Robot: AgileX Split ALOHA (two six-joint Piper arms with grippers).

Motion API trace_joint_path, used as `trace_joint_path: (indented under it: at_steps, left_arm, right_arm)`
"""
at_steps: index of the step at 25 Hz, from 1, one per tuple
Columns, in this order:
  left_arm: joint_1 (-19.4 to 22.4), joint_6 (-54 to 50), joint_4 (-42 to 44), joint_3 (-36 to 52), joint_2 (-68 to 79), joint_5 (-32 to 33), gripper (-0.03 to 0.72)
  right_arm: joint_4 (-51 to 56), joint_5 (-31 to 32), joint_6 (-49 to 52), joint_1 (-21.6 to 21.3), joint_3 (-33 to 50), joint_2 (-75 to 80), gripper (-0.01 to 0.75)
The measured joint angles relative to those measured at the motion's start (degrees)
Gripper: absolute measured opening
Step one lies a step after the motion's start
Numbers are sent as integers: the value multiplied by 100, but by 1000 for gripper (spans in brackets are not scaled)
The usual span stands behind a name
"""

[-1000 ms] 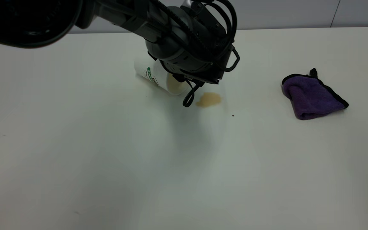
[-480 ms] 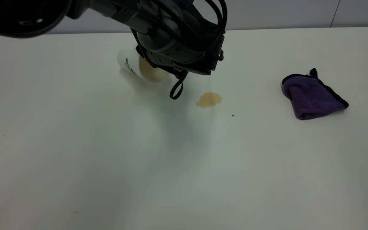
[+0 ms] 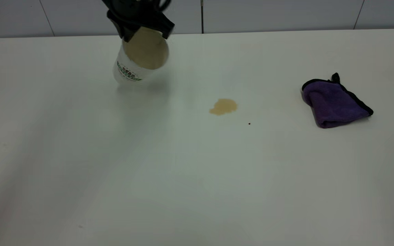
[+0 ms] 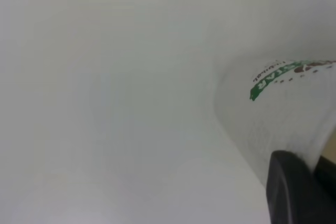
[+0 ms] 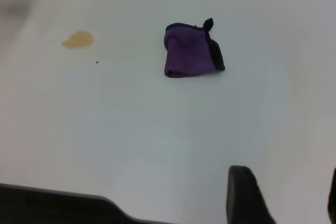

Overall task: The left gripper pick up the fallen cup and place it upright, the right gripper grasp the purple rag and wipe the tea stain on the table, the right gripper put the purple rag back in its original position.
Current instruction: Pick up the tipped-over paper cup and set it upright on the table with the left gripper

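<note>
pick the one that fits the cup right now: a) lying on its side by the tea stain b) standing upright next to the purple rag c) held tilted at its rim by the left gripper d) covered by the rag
c: the cup hangs tilted, its mouth toward the camera, with the left gripper clamped on its rim, well apart from the tea stain and the purple rag.

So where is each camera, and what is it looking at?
Exterior view: outside the rig, looking down over the table; shows the left gripper holding the tilted cup, plus stain and rag.
Left wrist view: on the left arm, close against the cup; one finger shows.
Right wrist view: on the right arm, above the table; its fingers show.
Exterior and right wrist views share the stain and rag.
</note>
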Motion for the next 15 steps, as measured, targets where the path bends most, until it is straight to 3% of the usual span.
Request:
trace_joint_path:
  at_steps: [8, 15]
  left_arm:
    - [1195, 2648, -3349, -23, -38, -17, -14]
    - [1458, 3345, -4150, -23, -38, -19, -14]
  right_arm:
    - [0, 0, 0, 0, 0, 0, 415]
    - [0, 0, 0, 0, 0, 0, 415]
